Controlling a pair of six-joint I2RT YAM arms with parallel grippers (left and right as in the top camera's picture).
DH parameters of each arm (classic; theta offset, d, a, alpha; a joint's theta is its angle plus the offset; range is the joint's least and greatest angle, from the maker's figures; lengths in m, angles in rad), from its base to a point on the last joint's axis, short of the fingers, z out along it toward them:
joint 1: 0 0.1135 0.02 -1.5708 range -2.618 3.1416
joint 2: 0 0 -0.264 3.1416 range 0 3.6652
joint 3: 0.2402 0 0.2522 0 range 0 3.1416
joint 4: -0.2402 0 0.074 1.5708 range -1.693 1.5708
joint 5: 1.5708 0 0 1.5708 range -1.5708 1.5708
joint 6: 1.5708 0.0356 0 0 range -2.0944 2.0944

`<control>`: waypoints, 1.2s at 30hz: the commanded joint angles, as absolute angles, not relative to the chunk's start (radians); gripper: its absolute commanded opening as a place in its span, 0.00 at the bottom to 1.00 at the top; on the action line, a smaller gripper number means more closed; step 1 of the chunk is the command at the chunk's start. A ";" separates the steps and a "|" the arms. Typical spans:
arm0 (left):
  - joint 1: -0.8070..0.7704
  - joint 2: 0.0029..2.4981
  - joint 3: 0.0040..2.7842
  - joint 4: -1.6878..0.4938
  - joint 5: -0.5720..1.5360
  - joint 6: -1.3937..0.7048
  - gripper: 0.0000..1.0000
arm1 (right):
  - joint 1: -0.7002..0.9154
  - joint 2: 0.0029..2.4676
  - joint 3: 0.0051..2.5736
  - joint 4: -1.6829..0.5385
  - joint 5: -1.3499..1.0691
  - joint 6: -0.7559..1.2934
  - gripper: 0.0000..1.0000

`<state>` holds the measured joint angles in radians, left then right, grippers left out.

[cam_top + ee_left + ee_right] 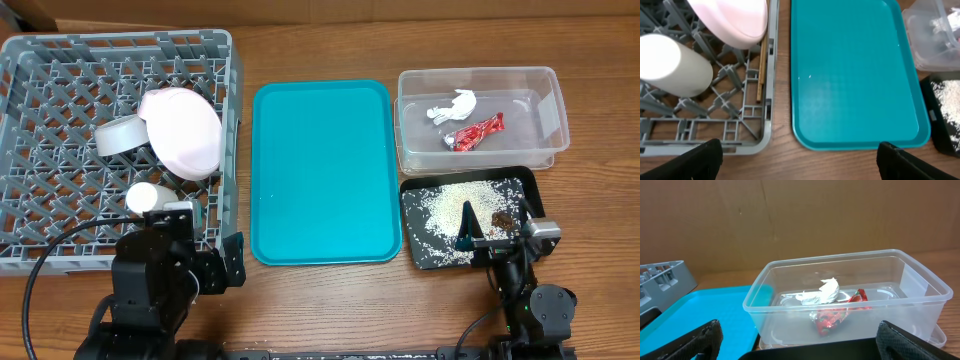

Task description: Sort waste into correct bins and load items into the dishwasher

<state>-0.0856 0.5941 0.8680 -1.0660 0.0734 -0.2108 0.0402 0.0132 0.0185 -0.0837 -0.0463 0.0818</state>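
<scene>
**Sorting and loading look complete; both arms stand free at the near edge**

The dish rack (30, 60), at your left, holds the crockery. The large plate (185, 130) leans tilted toward the rack's right wall. The small bowl (120, 138) lies against the plate's left edge. A second small white dish (142, 197) sits nearer the left arm. The chopsticks (761, 60) lie together just inside the rack's right wall, as the left wrist view shows. The teal tray (320, 170), between rack and bins, carries nothing.

At your right, the clear tub (548, 100) contains the tissue (452, 104) and, just beside it, the red wrapper (476, 132). The black tray (405, 225), in front of the tub, holds the rice grains (445, 205) and the brown lump (500, 217).

The left gripper (800, 150) has its fingers spread wide with nothing between them. It hangs over the table near the rack's near right corner. The right gripper (800, 329) is likewise spread and holds nothing. It sits at the near end of the black tray and faces the tub.

Judged from this layout, every piece of waste is binned and every dish is racked, so you are at the closing step. The next move calls for no grasp. Check the table for strays, then draw both arms back. Lift the right gripper clear of the black tray's rim first, so a knock does not scatter the rice.
</scene>
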 commanded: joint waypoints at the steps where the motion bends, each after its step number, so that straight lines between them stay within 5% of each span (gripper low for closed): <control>1: -0.092 0.533 0.830 -1.040 0.020 -0.197 1.00 | 0.046 0.005 0.009 -0.081 -0.038 0.081 1.00; 21: -0.088 0.003 0.001 0.110 -0.006 -0.127 1.00 | 0.046 0.005 0.008 -0.081 -0.038 0.081 1.00; 36: -0.088 0.012 0.006 -0.078 0.018 -0.127 1.00 | 0.046 0.005 0.008 -0.081 -0.038 0.081 1.00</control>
<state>-0.0856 0.0166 0.0090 -0.0761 0.0143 -0.1493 0.0402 0.0128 0.0185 -0.0837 -0.0448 0.0814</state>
